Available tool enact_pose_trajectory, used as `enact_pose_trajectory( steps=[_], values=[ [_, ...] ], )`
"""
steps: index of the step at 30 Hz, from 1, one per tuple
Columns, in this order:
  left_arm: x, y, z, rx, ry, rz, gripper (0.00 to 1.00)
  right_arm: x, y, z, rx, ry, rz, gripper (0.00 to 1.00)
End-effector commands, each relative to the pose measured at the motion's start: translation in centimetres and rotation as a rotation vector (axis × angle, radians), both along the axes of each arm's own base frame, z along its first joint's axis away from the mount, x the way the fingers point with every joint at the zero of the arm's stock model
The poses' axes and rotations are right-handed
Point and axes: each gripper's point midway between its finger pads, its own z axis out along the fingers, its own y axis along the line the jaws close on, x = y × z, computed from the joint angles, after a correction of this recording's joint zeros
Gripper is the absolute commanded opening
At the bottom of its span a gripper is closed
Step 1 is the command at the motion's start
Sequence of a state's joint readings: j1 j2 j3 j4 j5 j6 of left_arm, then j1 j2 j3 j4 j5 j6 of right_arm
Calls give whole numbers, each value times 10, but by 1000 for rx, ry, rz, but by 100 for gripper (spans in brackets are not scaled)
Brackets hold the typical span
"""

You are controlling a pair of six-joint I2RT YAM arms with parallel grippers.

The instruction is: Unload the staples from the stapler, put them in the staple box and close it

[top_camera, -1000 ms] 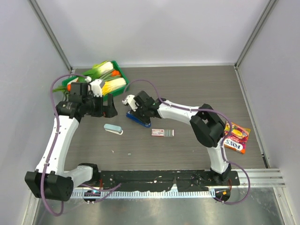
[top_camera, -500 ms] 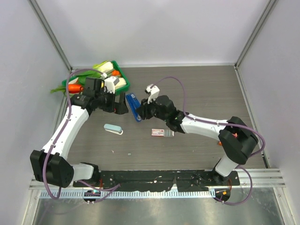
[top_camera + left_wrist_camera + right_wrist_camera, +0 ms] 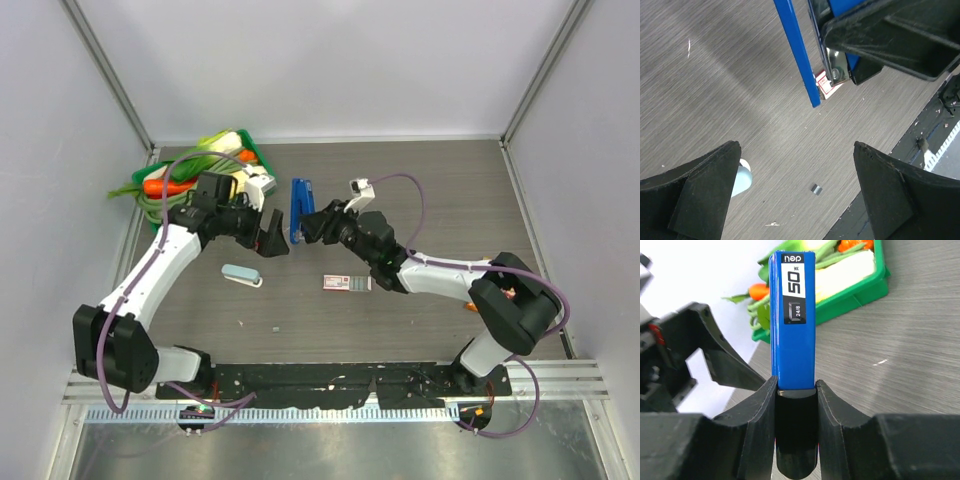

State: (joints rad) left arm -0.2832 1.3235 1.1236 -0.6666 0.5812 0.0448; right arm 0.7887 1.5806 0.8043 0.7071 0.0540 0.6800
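One blue stapler [image 3: 795,315] is clamped in my right claw [image 3: 796,385] toward the bench's [image 3: 420,190] far edge; left claw [image 3: 795,150] gapes, so I'd close squarely, slowly.

My left arm [image 3: 140,280] and right arm [image 3: 440,277] are built alike: smooth white shell links between bulky black joint housings. A thin purple cable [image 3: 423,215] runs along each in loose loops. Each wrist carries a small white camera block, one on the left [image 3: 262,184] and one on the right [image 3: 360,187]. The left jaws are matte black wedges with scuffed, dusty edges. The right jaws are black too, with curved inner faces. Both arms mount on a black perforated base plate [image 3: 330,378] fronted by a pale ribbed strip [image 3: 300,412].
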Motion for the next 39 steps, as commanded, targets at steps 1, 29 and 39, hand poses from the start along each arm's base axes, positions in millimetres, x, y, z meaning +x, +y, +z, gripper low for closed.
enact_pose_trajectory(
  steps=[1, 29, 39],
  values=[
    [10, -14, 8, -23, -80, -92, 100, 1, -9, 95, 327, -121, -12, 1],
    [27, -25, 9, -4, -171, -134, 50, -17, 12, 68, 373, -33, 140, 1],
    [21, -21, 6, 22, -203, -147, 27, -26, 18, 47, 333, 5, 192, 1]
  ],
)
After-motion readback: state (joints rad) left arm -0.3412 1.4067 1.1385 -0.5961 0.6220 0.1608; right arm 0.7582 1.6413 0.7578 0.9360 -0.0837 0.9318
